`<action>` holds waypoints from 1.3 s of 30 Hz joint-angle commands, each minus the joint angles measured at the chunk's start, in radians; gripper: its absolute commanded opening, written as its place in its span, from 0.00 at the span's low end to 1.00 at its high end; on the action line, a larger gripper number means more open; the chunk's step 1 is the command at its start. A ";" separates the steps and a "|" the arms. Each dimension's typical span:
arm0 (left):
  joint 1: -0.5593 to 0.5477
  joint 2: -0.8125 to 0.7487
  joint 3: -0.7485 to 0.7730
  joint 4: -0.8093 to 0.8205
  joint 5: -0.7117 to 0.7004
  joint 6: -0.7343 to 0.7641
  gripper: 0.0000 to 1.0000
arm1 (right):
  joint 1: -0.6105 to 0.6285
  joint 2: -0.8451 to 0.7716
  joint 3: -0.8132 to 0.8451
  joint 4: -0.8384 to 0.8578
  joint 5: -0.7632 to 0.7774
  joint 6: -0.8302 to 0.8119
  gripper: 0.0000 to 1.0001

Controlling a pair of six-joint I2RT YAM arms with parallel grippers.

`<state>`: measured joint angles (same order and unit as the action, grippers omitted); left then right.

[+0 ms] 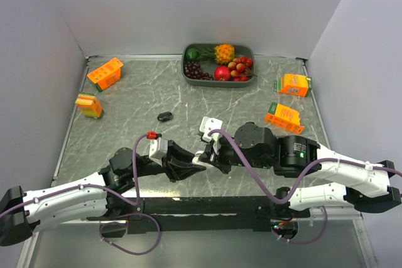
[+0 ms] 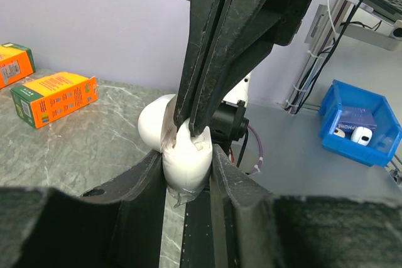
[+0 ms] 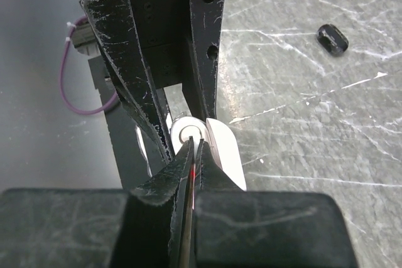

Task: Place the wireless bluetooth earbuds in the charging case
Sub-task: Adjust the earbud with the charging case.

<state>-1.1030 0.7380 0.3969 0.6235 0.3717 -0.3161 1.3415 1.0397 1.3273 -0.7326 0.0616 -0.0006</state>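
The white charging case is clamped upright between my left gripper's black fingers, its lid hinged open to the left. My right gripper comes down from above, shut, with its tips in the case's open top. In the right wrist view the shut tips touch a white round part inside the case, beside the lid. I cannot tell whether that part is an earbud or an empty well. From above, both grippers meet over the near middle of the table.
A small black oval object lies on the marble table, also in the right wrist view. Orange boxes stand at the left and right. A grey fruit tray sits at the back.
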 commanded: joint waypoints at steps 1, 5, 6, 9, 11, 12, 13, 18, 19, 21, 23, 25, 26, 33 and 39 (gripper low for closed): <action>-0.003 -0.026 0.007 0.088 0.009 0.006 0.01 | -0.012 -0.026 -0.014 0.006 0.038 -0.001 0.00; -0.004 -0.025 0.007 0.084 0.006 0.006 0.01 | -0.013 -0.036 -0.020 0.019 0.040 -0.001 0.00; -0.004 -0.023 0.007 0.081 0.001 0.003 0.01 | -0.013 -0.044 -0.022 0.024 0.035 -0.001 0.00; -0.004 -0.022 0.007 0.074 -0.014 0.000 0.01 | -0.013 -0.064 -0.031 0.045 0.018 -0.001 0.00; -0.003 -0.022 0.003 0.076 -0.022 -0.001 0.01 | -0.013 -0.070 -0.036 0.058 0.009 -0.001 0.00; -0.004 -0.022 0.002 0.077 -0.027 -0.003 0.01 | -0.013 -0.079 -0.040 0.061 0.006 -0.001 0.00; -0.003 -0.020 0.000 0.078 -0.033 -0.005 0.01 | -0.013 -0.082 -0.045 0.065 0.003 -0.001 0.00; -0.004 -0.015 0.000 0.081 -0.045 -0.008 0.01 | -0.015 -0.115 -0.069 0.102 0.012 -0.001 0.00; -0.004 -0.014 0.000 0.081 -0.050 -0.008 0.01 | -0.013 -0.118 -0.073 0.104 0.014 -0.001 0.00; -0.003 -0.012 0.000 0.081 -0.050 -0.008 0.01 | -0.013 -0.127 -0.082 0.116 0.017 -0.001 0.00; -0.003 -0.011 0.000 0.081 -0.051 -0.008 0.01 | -0.013 -0.136 -0.089 0.130 0.014 -0.001 0.00; -0.003 -0.008 -0.001 0.081 -0.050 -0.008 0.01 | -0.013 -0.145 -0.097 0.142 0.012 -0.001 0.00; -0.004 -0.008 -0.001 0.081 -0.050 -0.008 0.01 | -0.012 -0.148 -0.097 0.145 0.011 -0.001 0.00; -0.004 -0.006 0.003 0.068 -0.050 -0.001 0.01 | -0.011 -0.141 -0.088 0.136 -0.020 -0.006 0.00; -0.003 0.000 0.006 0.074 -0.033 -0.005 0.01 | -0.005 -0.133 -0.091 0.147 -0.023 -0.016 0.00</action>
<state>-1.1057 0.7364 0.3965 0.6472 0.3340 -0.3172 1.3346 0.9058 1.2350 -0.6273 0.0475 -0.0013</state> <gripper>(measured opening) 0.336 0.012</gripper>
